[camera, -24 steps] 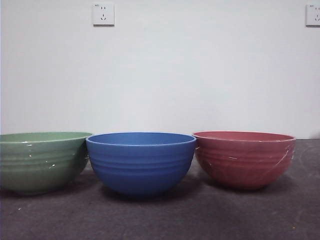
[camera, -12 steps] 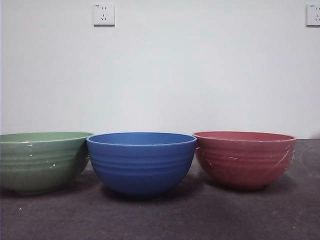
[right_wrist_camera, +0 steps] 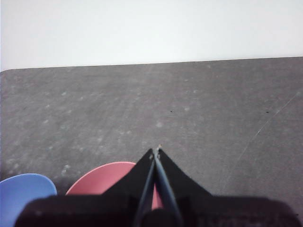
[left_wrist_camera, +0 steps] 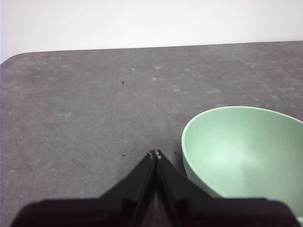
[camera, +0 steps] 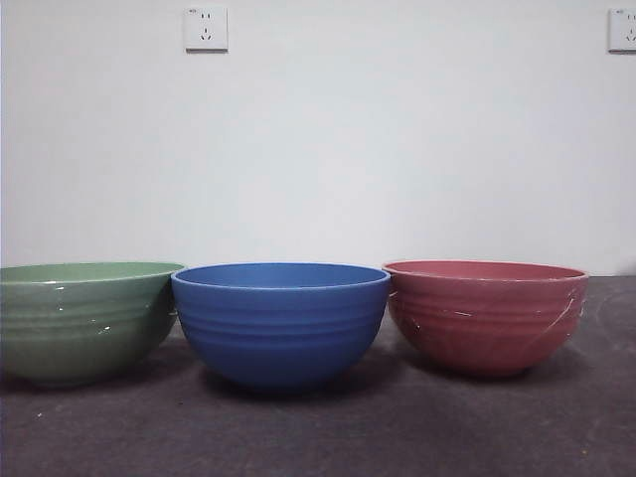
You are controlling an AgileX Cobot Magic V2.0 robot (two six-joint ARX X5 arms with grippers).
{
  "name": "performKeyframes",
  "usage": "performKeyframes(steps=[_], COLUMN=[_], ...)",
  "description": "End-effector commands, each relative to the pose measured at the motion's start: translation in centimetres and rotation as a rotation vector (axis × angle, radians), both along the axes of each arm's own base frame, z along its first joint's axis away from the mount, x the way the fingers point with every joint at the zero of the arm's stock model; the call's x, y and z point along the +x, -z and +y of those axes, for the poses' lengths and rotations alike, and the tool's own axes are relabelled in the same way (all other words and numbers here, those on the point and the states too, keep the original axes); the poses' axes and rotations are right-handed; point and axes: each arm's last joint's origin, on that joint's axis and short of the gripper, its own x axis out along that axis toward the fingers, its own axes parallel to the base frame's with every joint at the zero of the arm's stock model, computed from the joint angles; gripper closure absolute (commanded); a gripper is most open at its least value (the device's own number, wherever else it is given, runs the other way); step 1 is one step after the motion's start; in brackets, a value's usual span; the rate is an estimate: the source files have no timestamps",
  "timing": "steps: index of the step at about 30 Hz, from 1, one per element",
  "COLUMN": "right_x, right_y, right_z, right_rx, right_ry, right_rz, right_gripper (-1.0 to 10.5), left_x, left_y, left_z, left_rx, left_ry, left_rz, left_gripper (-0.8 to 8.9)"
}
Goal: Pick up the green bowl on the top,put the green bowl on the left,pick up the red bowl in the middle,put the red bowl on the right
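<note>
**Now three bowls stand apart in a row, both grippers empty**

Left gripper (left_wrist_camera: 155,154) has its jaws pressed together, holding nothing; the green bowl (left_wrist_camera: 246,158) sits upright on the grey table (left_wrist_camera: 94,104) just beside its tips. Right gripper (right_wrist_camera: 155,150) is likewise pinched closed and empty, raised above the red bowl (right_wrist_camera: 106,178), with the blue bowl (right_wrist_camera: 23,196) next to that. From the front, blue stands between green and red.
</note>
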Motion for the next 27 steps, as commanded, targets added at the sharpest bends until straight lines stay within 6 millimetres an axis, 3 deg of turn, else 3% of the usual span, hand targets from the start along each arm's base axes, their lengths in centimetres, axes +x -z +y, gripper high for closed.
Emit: performKeyframes(steps=[1,8,14,19,27], right_x=[0.0,0.0,-1.1,-2.2,-2.4], right_y=[0.1,0.1,0.7,3.8,10.3], right_z=[0.0,0.0,-0.8,-2.1,-3.1], right_rx=[0.009,-0.002,-0.145,-0.132,-0.103], right_ry=[0.006,0.003,0.007,-0.063,0.032], right_rz=[-0.001,-0.003,-0.014,-0.082,-0.155], right_gripper=[9.5,9.5,9.5,9.5,9.5], left_x=[0.1,0.1,0.1,0.1,0.1], left_y=[0.5,0.5,0.5,0.5,0.5], left_z=[0.0,0.0,0.0,0.0,0.0], left_rx=[-0.005,-0.005,-0.005,-0.005,-0.005], left_ry=[-0.008,-0.008,-0.008,-0.009,-0.008], left_rz=[0.014,0.014,0.014,0.014,0.014], left_gripper=[8.17,8.17,8.17,8.17,8.16])
